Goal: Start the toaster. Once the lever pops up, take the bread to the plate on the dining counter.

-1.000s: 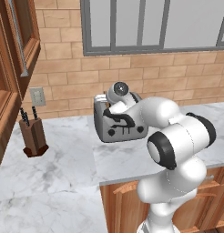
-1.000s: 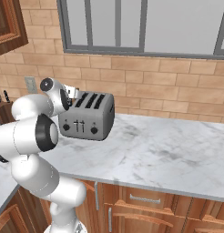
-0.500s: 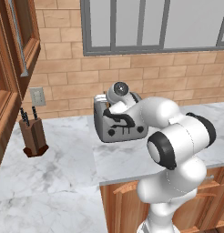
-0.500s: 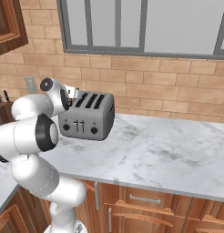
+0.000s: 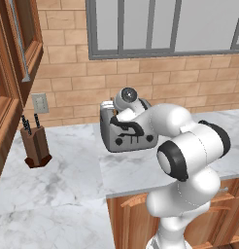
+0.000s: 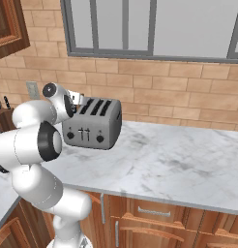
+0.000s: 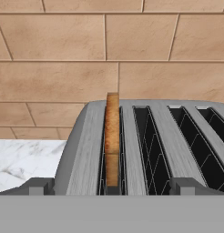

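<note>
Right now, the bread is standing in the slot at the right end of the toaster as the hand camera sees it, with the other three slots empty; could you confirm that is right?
Not quite. In the hand view the bread stands in the slot at the left end of the toaster, not the right. The other three slots are indeed empty.

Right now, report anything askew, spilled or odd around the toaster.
Nothing stands out. The toaster sits squarely on the marble counter with no spills around it. The bread stands upright in the leftmost slot as the hand view shows it, with the other three slots empty. The knife block stands upright.
</note>
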Tool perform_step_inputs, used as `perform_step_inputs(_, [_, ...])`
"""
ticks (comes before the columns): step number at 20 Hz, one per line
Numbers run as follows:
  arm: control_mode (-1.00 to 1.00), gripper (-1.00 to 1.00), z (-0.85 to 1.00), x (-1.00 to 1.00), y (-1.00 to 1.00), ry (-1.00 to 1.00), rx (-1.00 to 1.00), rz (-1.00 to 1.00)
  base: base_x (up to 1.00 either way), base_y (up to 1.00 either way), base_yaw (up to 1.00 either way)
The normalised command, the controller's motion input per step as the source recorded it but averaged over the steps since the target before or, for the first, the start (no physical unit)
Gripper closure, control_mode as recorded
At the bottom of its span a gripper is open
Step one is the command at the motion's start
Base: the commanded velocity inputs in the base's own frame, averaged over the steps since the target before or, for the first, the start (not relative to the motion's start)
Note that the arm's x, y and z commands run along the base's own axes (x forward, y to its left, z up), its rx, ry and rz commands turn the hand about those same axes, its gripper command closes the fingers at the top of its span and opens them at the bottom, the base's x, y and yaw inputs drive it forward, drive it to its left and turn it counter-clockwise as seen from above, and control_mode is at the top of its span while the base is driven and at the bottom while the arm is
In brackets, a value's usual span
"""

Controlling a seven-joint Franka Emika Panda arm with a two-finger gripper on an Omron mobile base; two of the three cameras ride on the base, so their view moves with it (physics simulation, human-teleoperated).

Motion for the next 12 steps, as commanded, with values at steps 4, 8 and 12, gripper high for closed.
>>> perform_step_inputs(4, [-1.00,-1.00,0.00,0.00,0.00,0.00,0.00,0.00,0.00,0.00,0.00])
perform_step_inputs(8, [-1.00,-1.00,0.00,0.00,0.00,0.00,0.00,0.00,0.00,0.00,0.00])
perform_step_inputs(12, [-1.00,-1.00,0.00,0.00,0.00,0.00,0.00,0.00,0.00,0.00,0.00])
